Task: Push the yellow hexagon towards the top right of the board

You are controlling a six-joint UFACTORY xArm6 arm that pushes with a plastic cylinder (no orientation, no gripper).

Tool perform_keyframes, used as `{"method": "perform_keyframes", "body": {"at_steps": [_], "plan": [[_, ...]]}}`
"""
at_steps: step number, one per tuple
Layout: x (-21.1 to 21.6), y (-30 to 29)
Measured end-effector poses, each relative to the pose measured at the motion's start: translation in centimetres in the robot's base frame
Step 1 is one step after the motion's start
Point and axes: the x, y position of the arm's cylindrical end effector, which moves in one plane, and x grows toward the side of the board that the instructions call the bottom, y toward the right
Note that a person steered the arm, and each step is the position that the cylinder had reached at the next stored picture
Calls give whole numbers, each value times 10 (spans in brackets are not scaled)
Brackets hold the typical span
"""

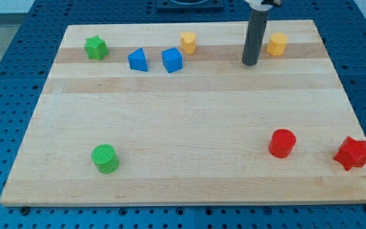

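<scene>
Resting on the pale wooden board [189, 121], my tip [250, 63] stands just left of the yellow hexagon block [277, 44], apart from it. Blue perforated metal table [18, 57] surrounds the board. No gripper exists, so no jaw state applies.

On the worktop [189, 127], my tip [250, 63] stands near the yellow hexagon [277, 44], at its 8 o'clock and not touching it. The other yellow block [188, 42] lies well apart at the hexagon's 9 o'clock. The blue cube [171, 60] sits at that block's 7 o'clock, the blue triangular block [138, 60] near the cube's 9 o'clock, and the green star [96, 48] farther on at 10 o'clock. Toward the worktop's 7 o'clock lies the green cylinder [105, 158]. Toward its 5 o'clock is the red cylinder [282, 143], with the red star [352, 153] at its 4 o'clock.
</scene>
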Motion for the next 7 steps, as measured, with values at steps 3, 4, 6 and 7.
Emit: {"method": "perform_keyframes", "body": {"at_steps": [3,4,6,7], "plan": [[-29,8],[-29,13],[-28,37],[-28,44]]}}
